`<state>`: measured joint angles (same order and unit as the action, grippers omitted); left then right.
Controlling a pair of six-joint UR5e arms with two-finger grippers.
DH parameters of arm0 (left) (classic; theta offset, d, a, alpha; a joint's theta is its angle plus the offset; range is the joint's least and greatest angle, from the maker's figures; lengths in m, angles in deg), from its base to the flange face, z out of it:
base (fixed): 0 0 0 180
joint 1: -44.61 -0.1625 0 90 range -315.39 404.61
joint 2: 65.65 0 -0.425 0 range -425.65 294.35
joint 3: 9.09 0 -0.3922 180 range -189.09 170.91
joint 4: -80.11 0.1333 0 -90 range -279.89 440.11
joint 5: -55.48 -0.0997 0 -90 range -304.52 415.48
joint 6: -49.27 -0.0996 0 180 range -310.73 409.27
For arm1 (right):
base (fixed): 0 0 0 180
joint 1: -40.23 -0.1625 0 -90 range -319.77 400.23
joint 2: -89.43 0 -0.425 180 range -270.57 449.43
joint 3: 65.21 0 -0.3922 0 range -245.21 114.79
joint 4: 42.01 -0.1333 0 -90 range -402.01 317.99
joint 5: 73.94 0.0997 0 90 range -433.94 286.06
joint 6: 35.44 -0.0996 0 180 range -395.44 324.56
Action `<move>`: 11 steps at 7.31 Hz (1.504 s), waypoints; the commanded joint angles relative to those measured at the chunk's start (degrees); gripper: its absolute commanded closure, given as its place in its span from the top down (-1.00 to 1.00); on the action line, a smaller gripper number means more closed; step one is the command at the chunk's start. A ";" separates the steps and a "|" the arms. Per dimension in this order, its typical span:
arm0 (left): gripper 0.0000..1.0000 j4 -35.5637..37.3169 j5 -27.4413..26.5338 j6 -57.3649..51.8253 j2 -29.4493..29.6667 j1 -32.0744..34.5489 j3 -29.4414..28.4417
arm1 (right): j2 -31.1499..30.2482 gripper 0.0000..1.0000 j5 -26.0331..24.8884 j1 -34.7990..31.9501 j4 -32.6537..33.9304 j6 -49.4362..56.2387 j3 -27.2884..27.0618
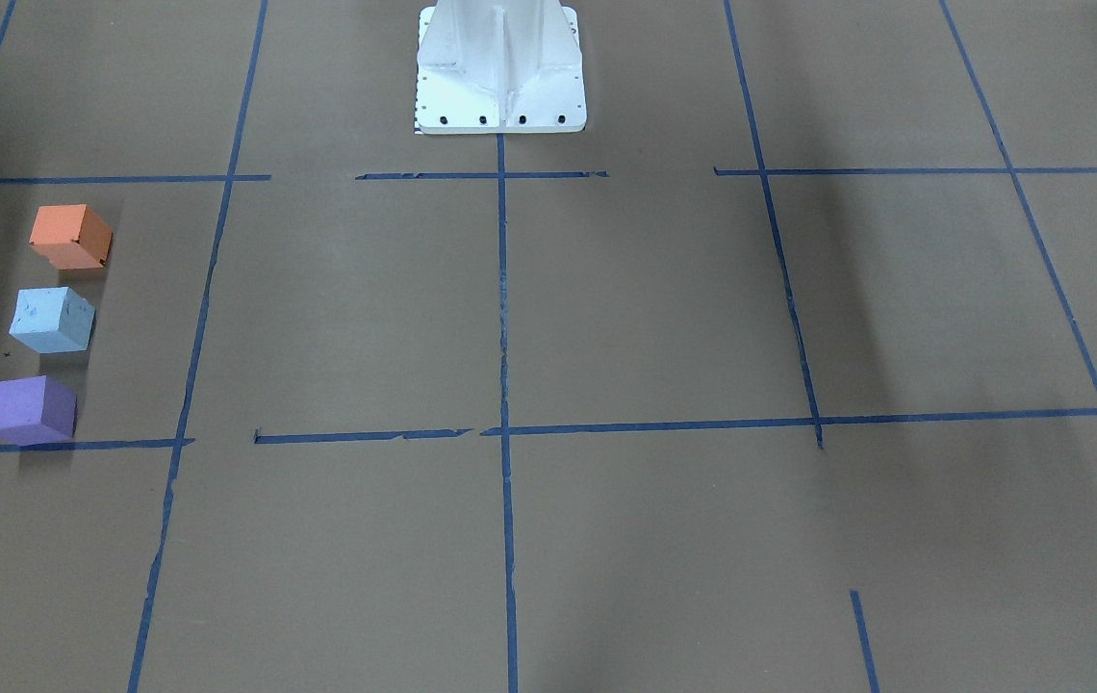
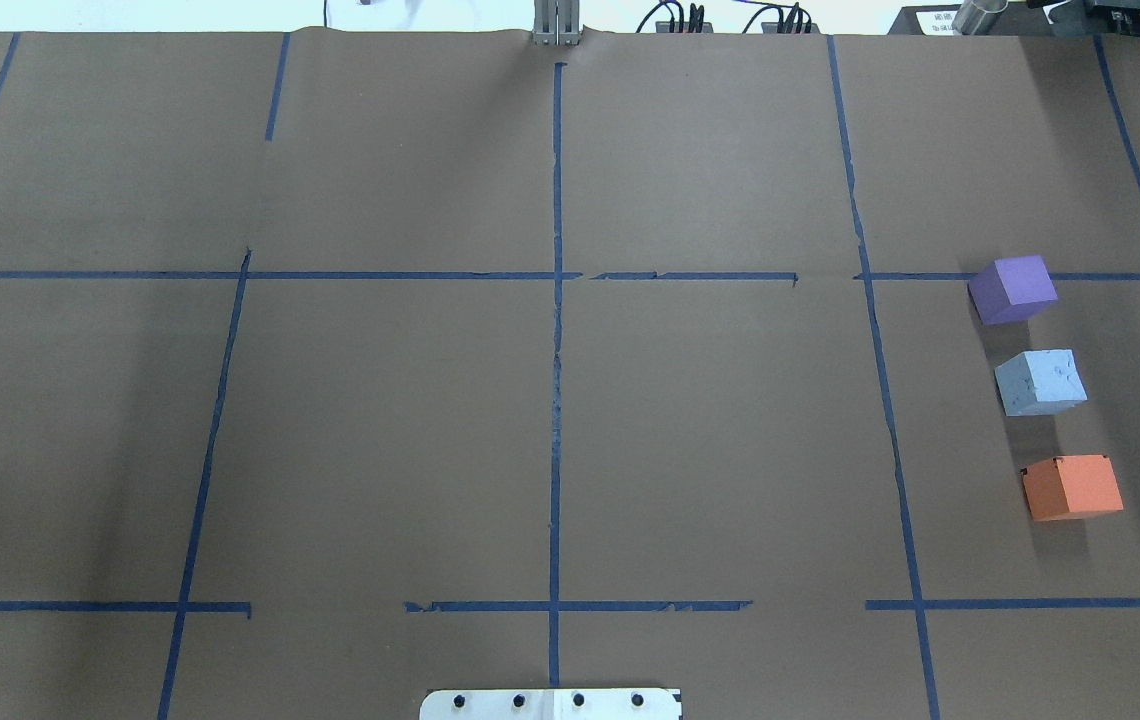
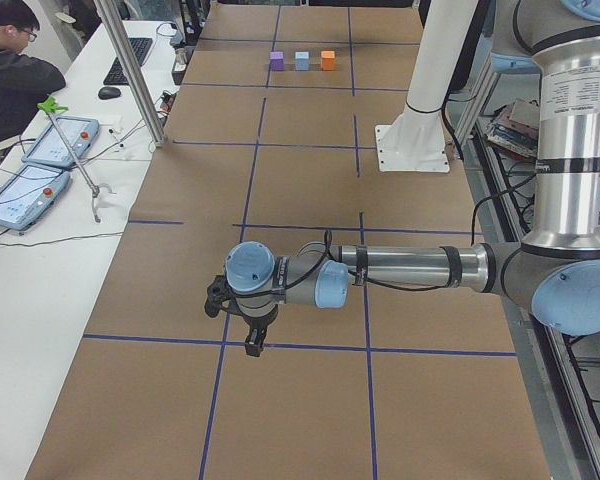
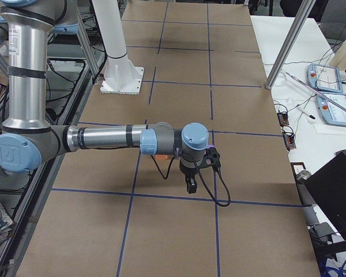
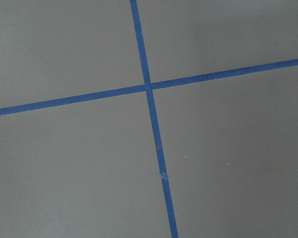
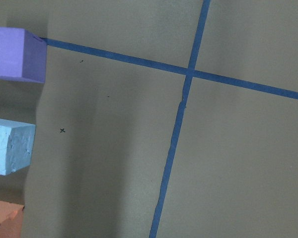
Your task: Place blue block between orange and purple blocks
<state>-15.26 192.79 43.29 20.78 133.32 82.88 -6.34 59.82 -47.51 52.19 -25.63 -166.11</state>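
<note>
The blue block (image 2: 1040, 382) sits on the worktop (image 2: 380, 420) between orange block (image 2: 1072, 487) and purple block (image 2: 1012, 289), touching neither; placement looks done. Whether left fingers (image 3: 253, 343) or right fingers (image 4: 191, 185) are spread cannot be told. Any retreat should avoid nudging the row.

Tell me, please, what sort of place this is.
Most likely a robotics lab: a paper-covered table gridded with blue tape, teach pendants on the side desk, and an operator seated beside it.
</note>
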 commanded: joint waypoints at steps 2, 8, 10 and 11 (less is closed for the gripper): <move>1.00 -0.17 -0.37 -0.17 -0.12 0.06 -0.47 | -0.12 1.00 0.01 -0.06 0.02 -0.14 -0.18; 1.00 -0.25 -0.28 -0.26 -1.17 -0.03 0.32 | -0.03 1.00 0.01 -0.06 0.02 -0.14 -0.26; 1.00 -0.25 -0.28 -0.26 -1.17 -0.03 0.32 | -0.03 1.00 0.01 -0.06 0.02 -0.14 -0.27; 1.00 -0.25 -0.28 -0.26 -1.17 -0.03 0.06 | -0.03 1.00 0.01 -0.06 0.02 -0.14 -0.27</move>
<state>-15.52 192.50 43.03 19.61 133.29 83.13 -6.38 59.83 -47.57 52.21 -25.77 -166.37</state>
